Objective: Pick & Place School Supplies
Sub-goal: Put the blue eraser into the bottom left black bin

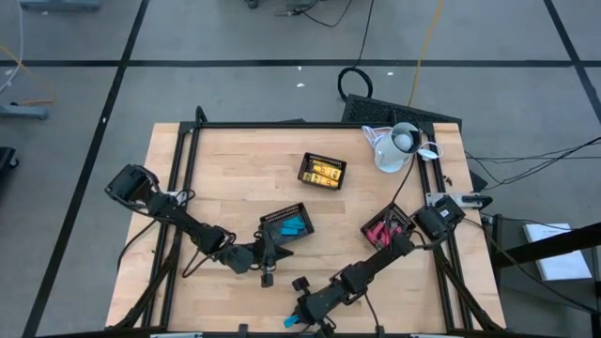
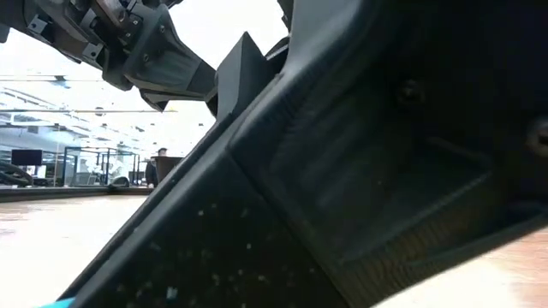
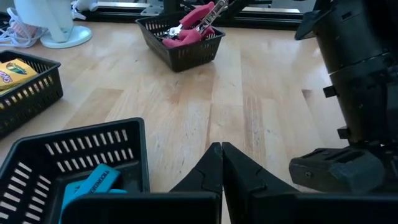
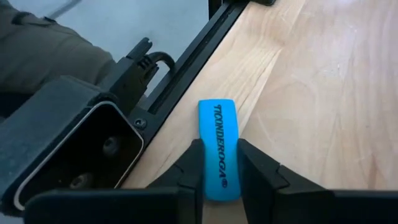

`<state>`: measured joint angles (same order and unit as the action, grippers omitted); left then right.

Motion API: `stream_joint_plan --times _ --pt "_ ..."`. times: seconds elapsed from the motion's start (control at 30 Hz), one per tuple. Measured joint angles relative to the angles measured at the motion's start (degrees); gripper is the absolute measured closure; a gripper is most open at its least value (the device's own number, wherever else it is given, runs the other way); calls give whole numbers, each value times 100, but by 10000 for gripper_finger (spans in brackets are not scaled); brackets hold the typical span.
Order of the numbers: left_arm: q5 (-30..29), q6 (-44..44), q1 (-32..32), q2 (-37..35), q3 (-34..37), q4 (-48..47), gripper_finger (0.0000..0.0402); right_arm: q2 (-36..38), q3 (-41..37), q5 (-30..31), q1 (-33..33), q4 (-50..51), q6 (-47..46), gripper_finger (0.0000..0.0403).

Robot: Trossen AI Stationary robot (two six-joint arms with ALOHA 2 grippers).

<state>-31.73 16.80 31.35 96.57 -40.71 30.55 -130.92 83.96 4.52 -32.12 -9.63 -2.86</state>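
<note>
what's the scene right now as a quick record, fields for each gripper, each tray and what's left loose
left gripper: shut, empty, beside the blue tray
right gripper: at the table's near edge, fingers either side of a blue eraser
blue tray: holds blue pieces
yellow tray: holds yellow-and-black blocks
red tray: holds red-handled scissors
white jug: far right corner of the table
loose items: only the blue eraser
table: light wood
</note>
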Motion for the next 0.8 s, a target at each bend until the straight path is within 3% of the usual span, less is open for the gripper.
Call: stream_joint_plan --times 0.17,0.63,0.8 --pt "2 -17 0 -63 0 -64 401 32 -7 204 100 100 317 346" --pt "-242 -168 163 -1106 0 -933 401 760 -43 1953 406 903 1457 346" --pt "-275 -173 192 -1246 2 -1198 401 1066 -35 1842 467 815 1722 346"
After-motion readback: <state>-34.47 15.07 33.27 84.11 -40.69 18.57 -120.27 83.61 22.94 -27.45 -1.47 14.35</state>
